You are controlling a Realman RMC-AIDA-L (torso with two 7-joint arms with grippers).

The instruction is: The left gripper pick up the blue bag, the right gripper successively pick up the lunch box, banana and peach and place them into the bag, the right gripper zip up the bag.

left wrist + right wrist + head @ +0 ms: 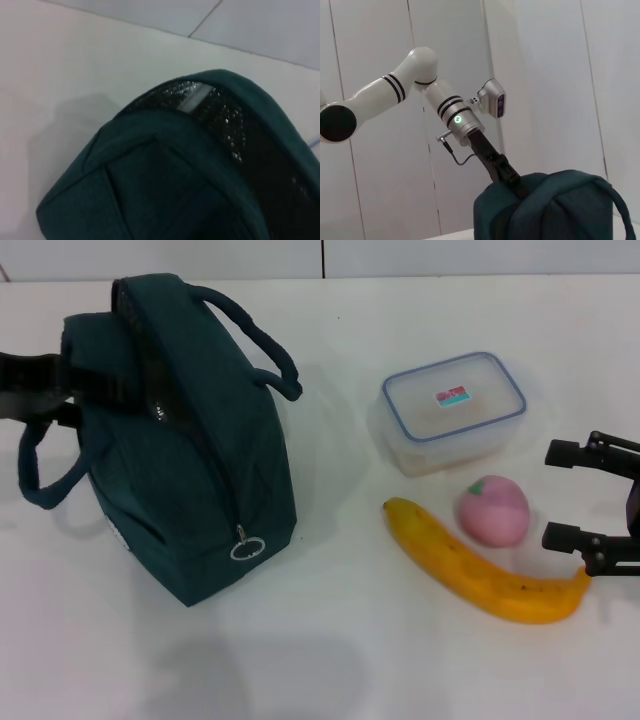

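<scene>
My left pincer (45, 390) is closing on the blue bag (190, 480) at the desk's left edge, my right pincer (580, 495) waits released by the banana (480, 565) near the right edge; the bag's narrow mouth could snag the lunch box (455, 410).
</scene>
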